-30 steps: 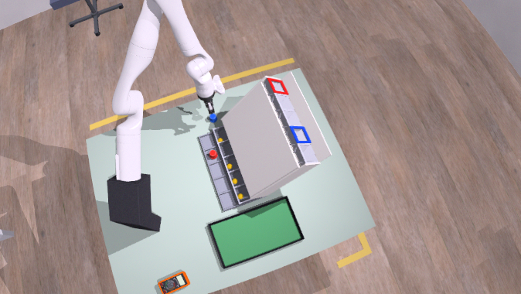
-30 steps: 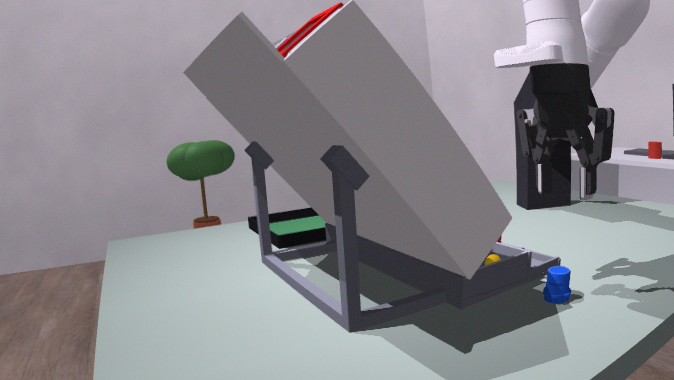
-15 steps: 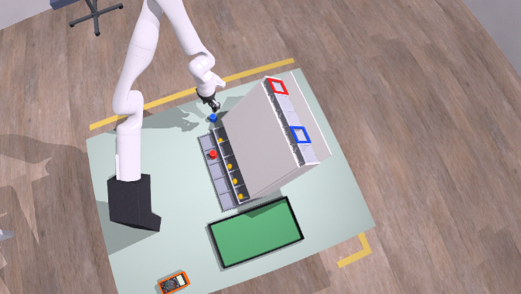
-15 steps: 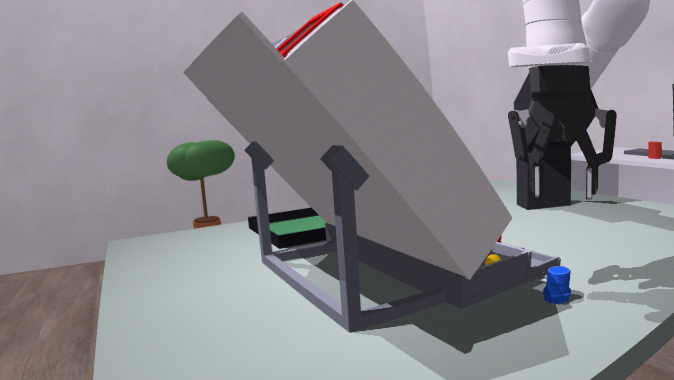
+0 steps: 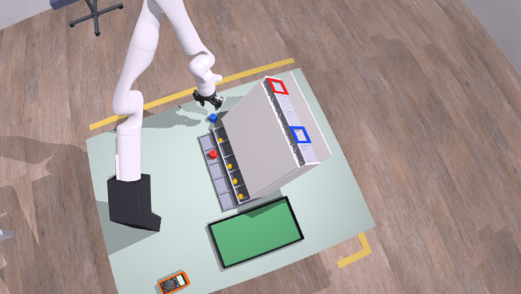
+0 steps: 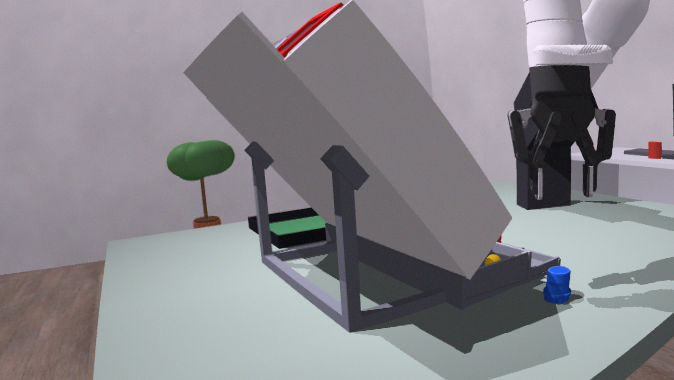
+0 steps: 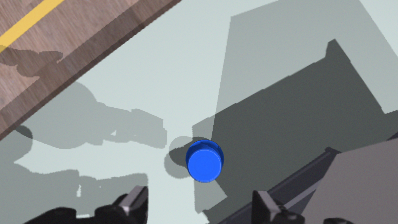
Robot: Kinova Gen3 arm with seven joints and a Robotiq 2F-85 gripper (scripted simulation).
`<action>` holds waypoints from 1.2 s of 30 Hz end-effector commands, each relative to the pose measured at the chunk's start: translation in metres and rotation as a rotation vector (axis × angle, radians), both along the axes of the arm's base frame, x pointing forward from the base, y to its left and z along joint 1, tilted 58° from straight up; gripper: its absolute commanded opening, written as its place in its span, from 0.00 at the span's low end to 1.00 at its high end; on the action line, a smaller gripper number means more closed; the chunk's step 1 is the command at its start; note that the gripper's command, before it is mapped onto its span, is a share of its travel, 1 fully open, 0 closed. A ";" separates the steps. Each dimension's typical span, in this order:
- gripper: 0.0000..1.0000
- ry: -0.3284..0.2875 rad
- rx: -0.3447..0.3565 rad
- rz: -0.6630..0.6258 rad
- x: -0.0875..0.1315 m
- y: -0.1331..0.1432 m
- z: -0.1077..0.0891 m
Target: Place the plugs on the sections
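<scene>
Blue plug (image 5: 212, 117) (image 6: 557, 285) (image 7: 204, 164): near desk's (image 5: 170, 162) (image 6: 200, 300) (image 7: 185, 65) far edge; likely light, stiff; grip sides | Pincer (image 5: 209, 104) (image 6: 564, 192) (image 7: 199, 205): part-open, empty

the claw (image 5: 208, 101) (image 6: 564, 184) (image 7: 199, 205) has turned about its upright axis. in the exterior view, the white bulge (image 5: 218, 78) (image 6: 597, 53) above it pointed left a second ago, faced nearly straight out half a second ago, and now juts to the right. from the top, the black fingers (image 5: 217, 101), bunched together at first, now spread sideways; how much of that is opening and how much is the turn cannot be told. their shadow on the desk (image 5: 166, 162) (image 6: 200, 300) (image 7: 185, 65) has changed shape as well.
</scene>
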State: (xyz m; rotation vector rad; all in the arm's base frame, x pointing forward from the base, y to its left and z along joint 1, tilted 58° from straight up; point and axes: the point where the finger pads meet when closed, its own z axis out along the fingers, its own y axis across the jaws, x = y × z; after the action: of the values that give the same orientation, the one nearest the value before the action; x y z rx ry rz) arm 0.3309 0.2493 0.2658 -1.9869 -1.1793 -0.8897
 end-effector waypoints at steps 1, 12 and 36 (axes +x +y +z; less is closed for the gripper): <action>0.70 -0.073 0.006 0.031 0.000 0.000 0.000; 0.70 -0.394 -0.086 0.244 0.000 0.000 0.000; 0.70 -0.549 -0.124 0.344 0.024 0.078 -0.050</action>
State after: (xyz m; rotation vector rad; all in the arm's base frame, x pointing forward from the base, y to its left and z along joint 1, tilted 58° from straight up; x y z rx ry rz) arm 0.3402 0.2992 0.2362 -1.5978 -1.8590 -1.1836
